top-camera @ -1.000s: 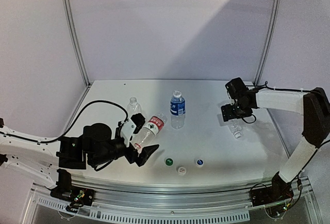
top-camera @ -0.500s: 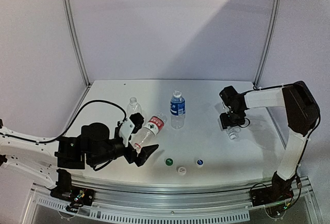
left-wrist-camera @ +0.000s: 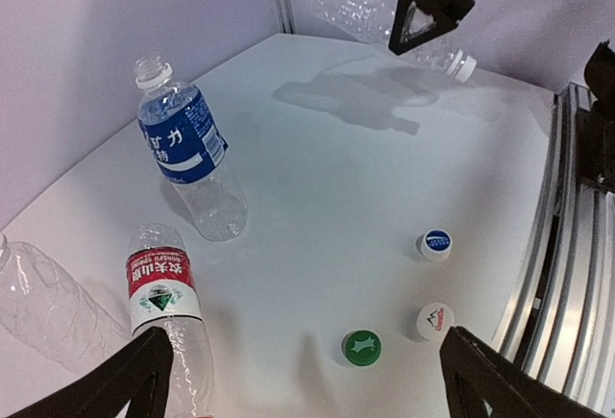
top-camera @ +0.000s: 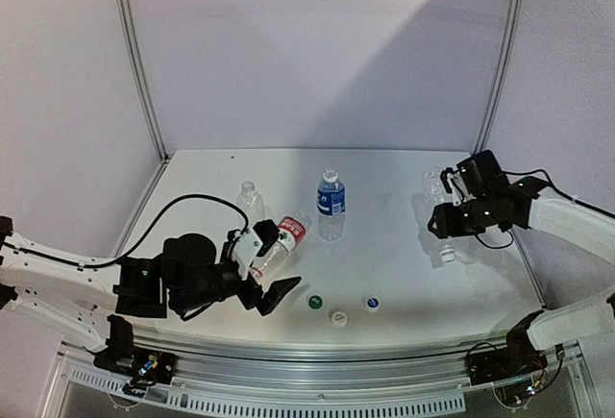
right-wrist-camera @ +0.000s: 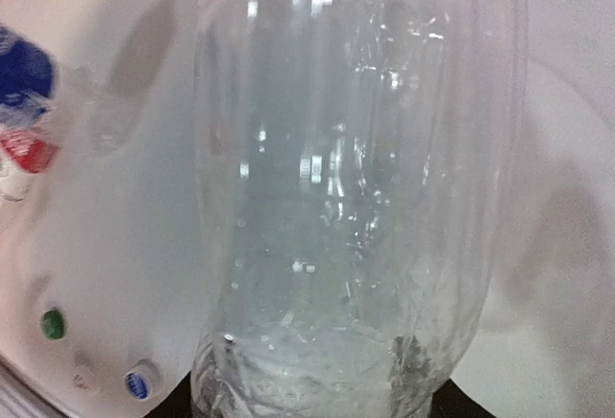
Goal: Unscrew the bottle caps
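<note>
Desk (top-camera: 394, 269): white, carries every item but one. Right arm (top-camera: 567, 214): reaches in from the right side. The right pincer (left-wrist-camera: 419, 22) is clamped across the body of the held clear bottle (left-wrist-camera: 360, 10). This bottle is unlabelled and held slanting above the desk with its shadow beneath. Its pale cap (left-wrist-camera: 464, 65) is screwed on at the end toward the near edge. In the right wrist view the bottle fills almost the whole picture. Left arm (top-camera: 58, 264): low over the near left of the desk. The left pincer (left-wrist-camera: 306, 336) is spread wide and grips nothing, one finger just beside the red-label bottle (left-wrist-camera: 163, 307). Red-label bottle: tilted in the top view, neck open; whether it touches that finger cannot be told. Blue-label bottle (top-camera: 331, 205): upright near mid-desk, neck open. Second clear bottle (top-camera: 250, 197): unlabelled, upright, left of the blue-label bottle and behind the red-label one. Loose caps, lying near the front edge: green cap (top-camera: 314, 301), leftmost; white cap (top-camera: 338, 317), nearest the edge; blue cap (top-camera: 371, 302), rightmost. All three lie apart from each other and from every bottle.
</note>
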You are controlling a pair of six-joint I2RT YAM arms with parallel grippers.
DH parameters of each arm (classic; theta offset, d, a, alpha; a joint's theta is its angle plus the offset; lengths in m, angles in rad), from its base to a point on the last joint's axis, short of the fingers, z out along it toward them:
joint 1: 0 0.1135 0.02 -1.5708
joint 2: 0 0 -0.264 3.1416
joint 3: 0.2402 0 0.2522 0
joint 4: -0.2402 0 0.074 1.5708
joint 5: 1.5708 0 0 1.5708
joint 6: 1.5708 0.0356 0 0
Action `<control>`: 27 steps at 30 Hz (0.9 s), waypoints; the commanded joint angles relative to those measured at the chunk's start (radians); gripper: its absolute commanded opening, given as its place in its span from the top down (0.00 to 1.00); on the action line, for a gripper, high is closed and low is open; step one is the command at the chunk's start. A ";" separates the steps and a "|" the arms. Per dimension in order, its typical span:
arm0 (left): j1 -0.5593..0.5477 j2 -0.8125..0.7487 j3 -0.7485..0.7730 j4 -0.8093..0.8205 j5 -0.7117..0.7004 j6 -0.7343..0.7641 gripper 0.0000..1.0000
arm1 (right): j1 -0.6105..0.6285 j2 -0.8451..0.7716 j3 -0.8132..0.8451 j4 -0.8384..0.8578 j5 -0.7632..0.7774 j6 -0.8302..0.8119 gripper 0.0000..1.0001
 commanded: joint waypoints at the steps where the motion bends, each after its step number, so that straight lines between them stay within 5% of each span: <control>1: -0.041 0.041 -0.041 0.105 0.000 0.120 0.01 | 0.049 -0.109 -0.057 -0.063 -0.238 0.026 0.66; 6: -0.127 0.097 -0.067 0.207 -0.080 0.308 0.02 | 0.137 -0.147 -0.070 -0.136 -0.450 0.008 0.69; 11: -0.234 0.221 -0.042 0.291 -0.241 0.515 0.02 | 0.190 -0.248 -0.052 -0.242 -0.496 0.016 0.70; 17: -0.381 0.475 0.025 0.657 -0.445 1.057 0.01 | 0.198 -0.375 -0.088 -0.274 -0.670 0.031 0.70; 21: -0.404 0.602 0.091 0.852 -0.454 1.329 0.01 | 0.278 -0.333 -0.094 -0.265 -0.687 0.027 0.71; 25: -0.390 0.601 0.173 0.734 -0.368 1.311 0.01 | 0.419 -0.239 -0.062 -0.265 -0.634 0.010 0.71; 27: -0.376 0.544 0.237 0.401 -0.247 1.135 0.01 | 0.473 -0.193 -0.042 -0.266 -0.594 0.004 0.70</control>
